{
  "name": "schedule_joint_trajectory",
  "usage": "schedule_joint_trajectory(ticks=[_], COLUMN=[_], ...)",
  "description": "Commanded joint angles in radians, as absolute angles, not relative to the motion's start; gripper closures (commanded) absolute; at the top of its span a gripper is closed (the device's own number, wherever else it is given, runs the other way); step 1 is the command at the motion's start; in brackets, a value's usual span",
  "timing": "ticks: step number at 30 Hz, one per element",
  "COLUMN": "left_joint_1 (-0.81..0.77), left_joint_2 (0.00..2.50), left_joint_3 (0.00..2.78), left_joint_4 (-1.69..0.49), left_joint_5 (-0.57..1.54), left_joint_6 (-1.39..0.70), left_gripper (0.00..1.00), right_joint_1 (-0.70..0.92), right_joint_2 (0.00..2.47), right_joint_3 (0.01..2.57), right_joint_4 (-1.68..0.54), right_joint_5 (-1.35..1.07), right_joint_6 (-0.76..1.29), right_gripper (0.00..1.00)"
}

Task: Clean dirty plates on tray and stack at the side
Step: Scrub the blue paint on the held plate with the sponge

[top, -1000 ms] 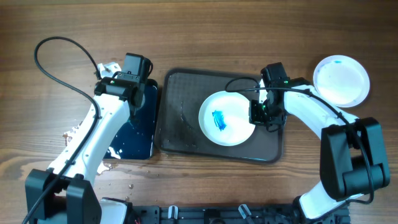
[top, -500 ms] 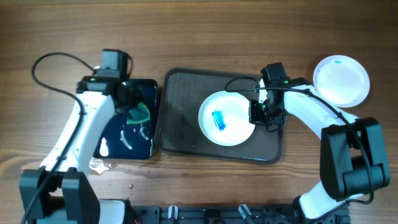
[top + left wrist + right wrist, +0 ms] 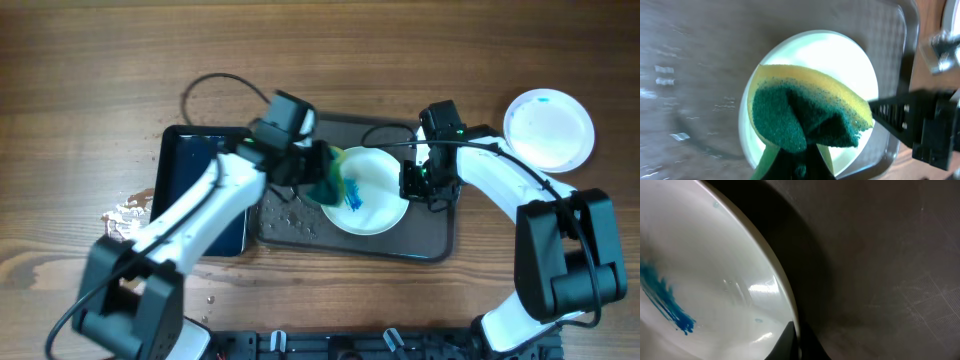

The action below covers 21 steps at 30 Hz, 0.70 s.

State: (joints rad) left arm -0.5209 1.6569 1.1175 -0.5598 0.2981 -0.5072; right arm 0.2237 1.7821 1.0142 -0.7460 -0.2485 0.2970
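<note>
A white plate (image 3: 375, 195) with a blue smear (image 3: 352, 195) lies on the dark grey-brown tray (image 3: 285, 140). My left gripper (image 3: 318, 178) is shut on a green and yellow sponge (image 3: 330, 180) and holds it over the plate's left edge; the left wrist view shows the sponge (image 3: 810, 112) above the plate (image 3: 840, 50). My right gripper (image 3: 413, 183) is shut on the plate's right rim, which shows pinched in the right wrist view (image 3: 791, 330), with the smear (image 3: 665, 297) at the left. Another white plate (image 3: 548, 128) sits on the table at the far right.
A glossy black tray (image 3: 195, 170) with water drops lies left of the big tray. A patch of spilled water lies on the table at its left edge. Water drops lie on the big tray's left part (image 3: 285, 215).
My left arm has swung right from the black tray, carrying the sponge over to the plate's left edge. The right arm and plate have not moved.
</note>
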Motion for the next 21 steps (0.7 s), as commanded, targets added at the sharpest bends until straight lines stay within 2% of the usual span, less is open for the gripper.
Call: schedule_joint_trajectory(ticks=[1,6,8,12,14,21], left_joint_1=[-0.62,-0.69,-0.688,-0.634,-0.598,-0.587], left_joint_2=[1.777,1.972,2.014,2.014,2.006,1.969], left_joint_3=[1.124,1.124,1.124,1.124,1.124,1.127], left_joint_4=[-0.492,-0.324,-0.324,-0.54,-0.629,-0.741], left_joint_5=[0.283,0.28,0.209,-0.167,-0.281,-0.492], left_joint_6=[-0.576,-0.642,-0.641,-0.71,-0.735,-0.814], left_gripper=[0.96,0.96,0.96,0.96,0.96,0.96], right_joint_1=[0.225,0.225,0.225,0.225,0.225,0.225], right_joint_2=[1.803,1.803,1.803,1.803,1.803,1.803], right_joint_3=[1.003,1.003,1.003,1.003,1.003,1.003], right_joint_4=[-0.746,-0.749,-0.753,-0.759,-0.759,-0.752], right_joint_5=[-0.272,-0.272,-0.272,-0.272,-0.271,-0.261], right_joint_6=[0.292,0.299,0.3,0.299,0.3,0.325], right_gripper=[0.96,0.96,0.96,0.96,0.96,0.96])
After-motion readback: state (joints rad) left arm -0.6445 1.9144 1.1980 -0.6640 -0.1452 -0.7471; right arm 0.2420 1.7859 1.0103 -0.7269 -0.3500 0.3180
